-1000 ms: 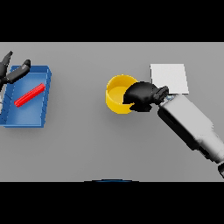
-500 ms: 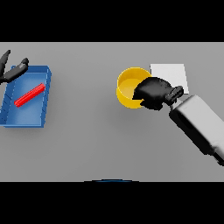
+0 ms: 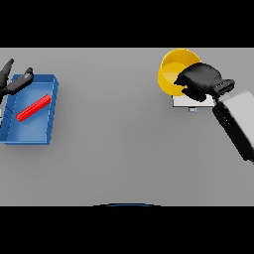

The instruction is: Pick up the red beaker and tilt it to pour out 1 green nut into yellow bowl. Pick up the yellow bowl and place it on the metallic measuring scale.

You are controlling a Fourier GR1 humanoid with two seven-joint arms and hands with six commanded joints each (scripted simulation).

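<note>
Gripping the yellow bowl [image 3: 174, 73], right hand [image 3: 201, 82] over the scale [image 3: 184, 101].

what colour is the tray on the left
Blue tray, shown in the head view.

- Right robot hand [image 3: 201, 82]: matte black all over, bulky and rounded, with thick dark fingers.
- A short black block of a wrist [image 3: 223, 87] joins it to the arm.
- Right forearm [image 3: 236, 120]: a boxy shell, white on top and shading to light grey, with a dark underside.
- Left robot hand [image 3: 12, 82]: the same matte black, with slim, tapering fingers showing at the view's left edge.
</note>
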